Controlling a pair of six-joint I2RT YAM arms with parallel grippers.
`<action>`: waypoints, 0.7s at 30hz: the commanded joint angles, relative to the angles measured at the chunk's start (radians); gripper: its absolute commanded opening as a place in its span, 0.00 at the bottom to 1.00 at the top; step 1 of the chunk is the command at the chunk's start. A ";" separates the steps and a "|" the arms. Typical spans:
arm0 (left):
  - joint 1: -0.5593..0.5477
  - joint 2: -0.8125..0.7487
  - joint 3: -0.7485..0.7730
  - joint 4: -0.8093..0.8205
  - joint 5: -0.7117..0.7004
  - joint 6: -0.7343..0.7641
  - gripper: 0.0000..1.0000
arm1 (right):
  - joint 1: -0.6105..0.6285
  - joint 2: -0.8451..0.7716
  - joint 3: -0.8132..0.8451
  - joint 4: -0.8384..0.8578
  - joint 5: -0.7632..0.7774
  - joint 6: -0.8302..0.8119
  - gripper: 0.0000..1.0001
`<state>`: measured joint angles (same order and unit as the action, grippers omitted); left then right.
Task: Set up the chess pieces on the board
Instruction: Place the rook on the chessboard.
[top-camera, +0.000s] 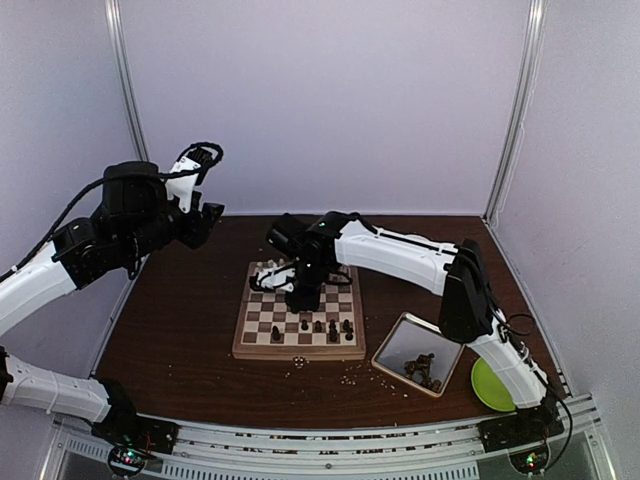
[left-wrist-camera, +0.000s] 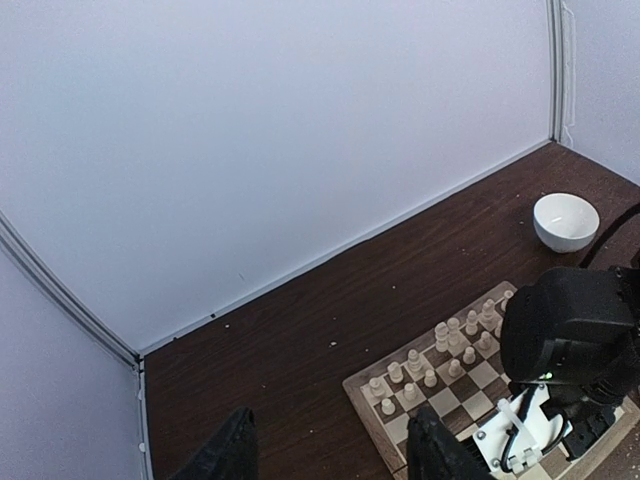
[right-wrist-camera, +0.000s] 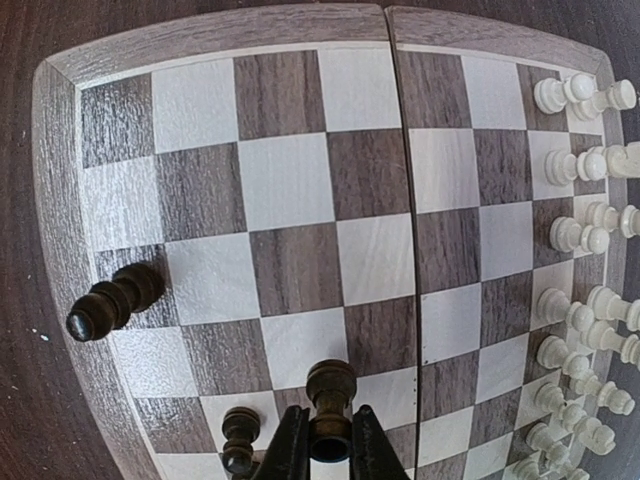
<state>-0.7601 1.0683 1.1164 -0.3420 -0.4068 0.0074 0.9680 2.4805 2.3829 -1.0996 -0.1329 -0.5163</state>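
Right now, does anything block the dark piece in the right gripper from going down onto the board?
Nothing visible sits beneath the dark piece that the right gripper clamps. The closest obstacle is a dark pawn standing close beside the gripper on the chessboard; a straight descent should clear it.

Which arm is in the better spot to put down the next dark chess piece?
Right. The right hand hangs over the board, pinching a dark piece. The left hand is open, empty and held up off to the board's side.
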 joint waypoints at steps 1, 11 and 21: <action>0.005 0.007 -0.005 0.032 0.011 -0.003 0.52 | -0.007 0.019 0.022 -0.021 -0.033 0.013 0.11; 0.004 0.017 -0.006 0.029 0.001 0.000 0.52 | -0.017 -0.010 0.023 -0.023 -0.039 0.025 0.27; 0.008 0.194 0.085 -0.094 0.094 -0.068 0.56 | -0.114 -0.421 -0.281 -0.028 -0.131 0.004 0.30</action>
<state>-0.7586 1.1488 1.1267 -0.3557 -0.3885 -0.0071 0.9237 2.3596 2.2726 -1.1343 -0.1989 -0.5018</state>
